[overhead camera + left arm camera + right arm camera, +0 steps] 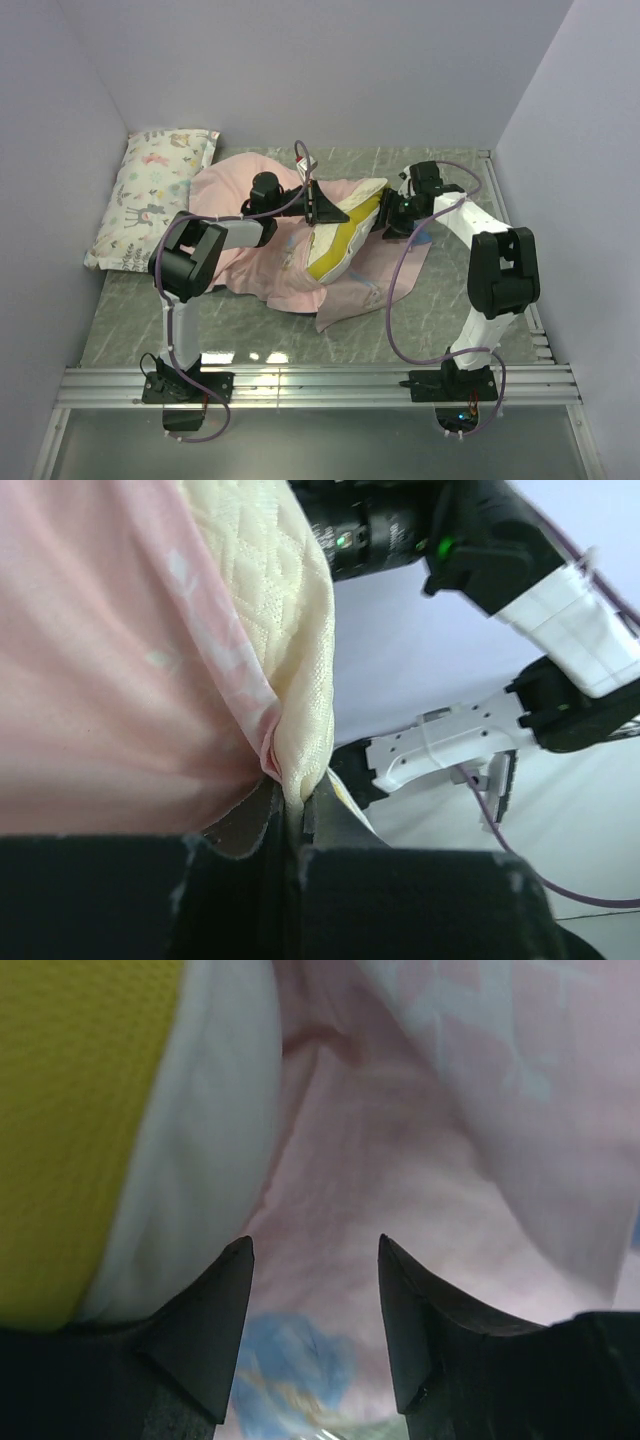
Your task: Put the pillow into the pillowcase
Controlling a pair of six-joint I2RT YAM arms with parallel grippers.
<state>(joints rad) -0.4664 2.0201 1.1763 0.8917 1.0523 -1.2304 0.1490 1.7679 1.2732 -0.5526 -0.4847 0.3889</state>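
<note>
Tabletop (250,330) of grey marble bears pillowcase (228,186) between lilac walls (330,70).

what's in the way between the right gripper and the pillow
Nothing visible. The right gripper is open, and the pillow sits right beside one of its fingers. Only the pink pillowcase lies ahead of the gap. The left gripper pinches pillow and pillowcase together.

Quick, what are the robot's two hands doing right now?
The left gripper is shut, pinching the pillow edge together with a fold of the pillowcase.
The right gripper is open, holding nothing.
</note>
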